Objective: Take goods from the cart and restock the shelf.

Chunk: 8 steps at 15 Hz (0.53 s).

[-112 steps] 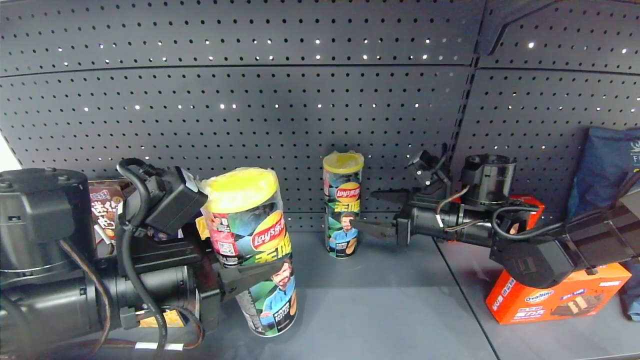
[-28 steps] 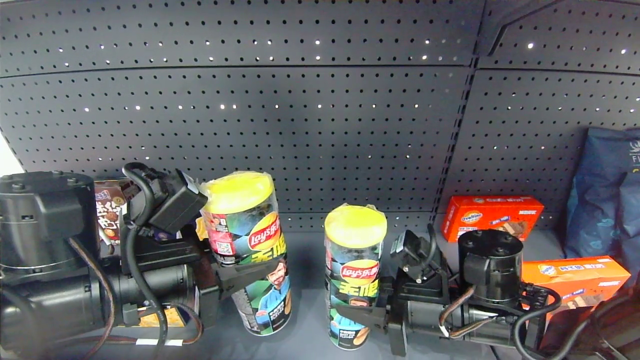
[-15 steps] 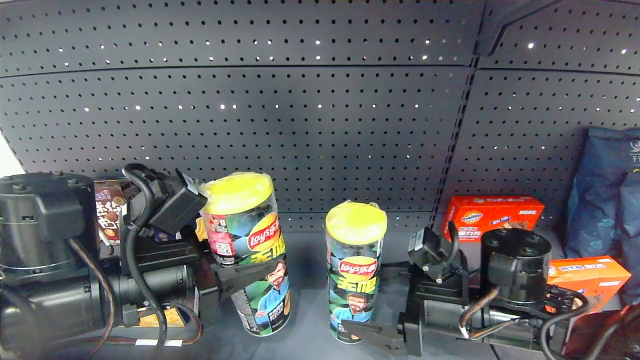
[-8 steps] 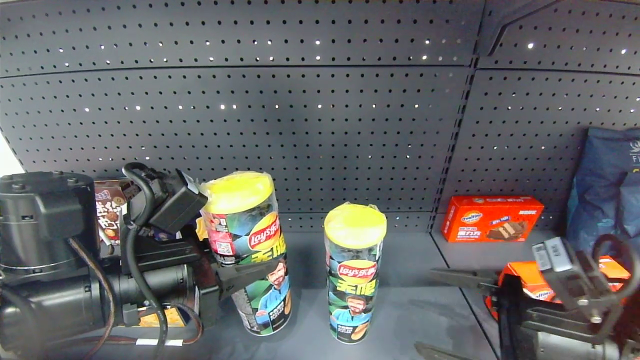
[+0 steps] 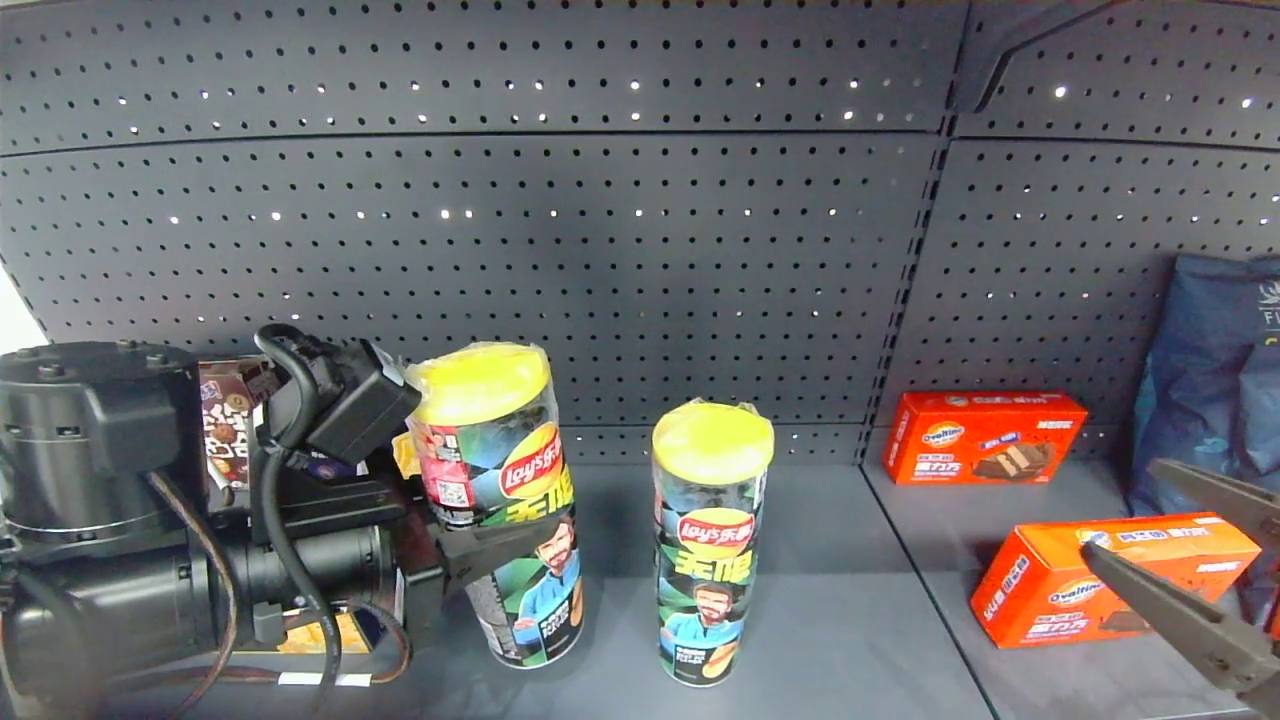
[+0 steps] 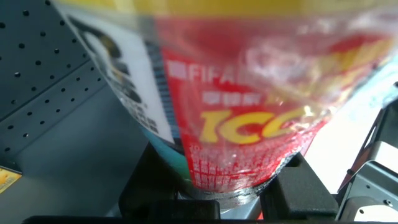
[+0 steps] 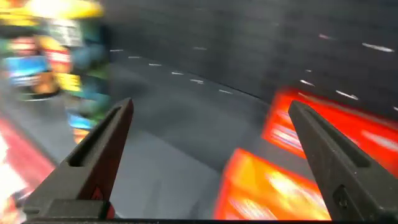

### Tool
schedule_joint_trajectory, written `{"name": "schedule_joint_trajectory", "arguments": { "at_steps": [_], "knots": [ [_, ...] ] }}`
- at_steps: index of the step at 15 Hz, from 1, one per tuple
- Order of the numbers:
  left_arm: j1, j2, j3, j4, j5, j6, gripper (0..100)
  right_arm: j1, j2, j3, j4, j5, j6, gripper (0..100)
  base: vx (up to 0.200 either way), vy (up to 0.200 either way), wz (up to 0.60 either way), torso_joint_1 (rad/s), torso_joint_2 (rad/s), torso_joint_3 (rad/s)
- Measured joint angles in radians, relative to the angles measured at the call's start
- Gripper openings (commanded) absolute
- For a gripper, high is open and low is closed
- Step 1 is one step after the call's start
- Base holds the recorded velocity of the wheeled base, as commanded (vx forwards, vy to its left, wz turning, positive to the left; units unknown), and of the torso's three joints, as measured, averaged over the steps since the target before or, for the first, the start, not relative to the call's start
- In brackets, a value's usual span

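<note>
The left pincer (image 5: 520, 515) is pinching the held can (image 5: 495, 470) around its middle. The can leans a little, with its yellow lid tipped toward the pincer's own arm. Its bottom is right at the shelf (image 5: 820, 600). I cannot tell if it touches or sits just above.

The free can (image 5: 712, 540) stands straight on the shelf, near the left pincer's right side and between the two pincers. Nothing holds it. The right pincer (image 5: 1120, 508) is spread wide and has nothing in it. It hangs over the near box (image 5: 1050, 590), well apart from both cans. The far box (image 5: 985, 435) lies past it, by the back wall (image 5: 700, 250).

I think the job now is to put the held can down well. First make it stand straight, so its whole bottom is flat on the shelf (a tall thin can falls over easily). Then spread the fingers (image 5: 495, 552) slowly, both at once, so neither one drags the can along. Then pull the left pincer straight back toward its own arm, not sideways. The free can is close on the right side, and a bump could knock it down. The right pincer does best to wait off to the side, away from the cans.
</note>
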<state>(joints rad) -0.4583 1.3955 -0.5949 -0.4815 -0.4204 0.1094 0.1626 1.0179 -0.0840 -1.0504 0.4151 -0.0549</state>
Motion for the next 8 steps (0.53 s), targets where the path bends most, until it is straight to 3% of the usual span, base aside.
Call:
{"name": "schedule_joint_trajectory", "arguments": {
  "at_steps": [3,8],
  "knots": [
    [0.010,-0.002,0.021,0.000,-0.001,0.001,0,-0.143,-0.157,0.063,0.122,-0.006,0.043,100,0.000,0.000,0.00,0.000,0.00,0.000],
    [0.016,-0.011,0.026,-0.001,-0.003,0.003,0,-0.254,-0.556,0.080,0.610,-0.081,0.061,100,0.000,0.000,0.00,0.000,0.00,0.000]
  ]
}}
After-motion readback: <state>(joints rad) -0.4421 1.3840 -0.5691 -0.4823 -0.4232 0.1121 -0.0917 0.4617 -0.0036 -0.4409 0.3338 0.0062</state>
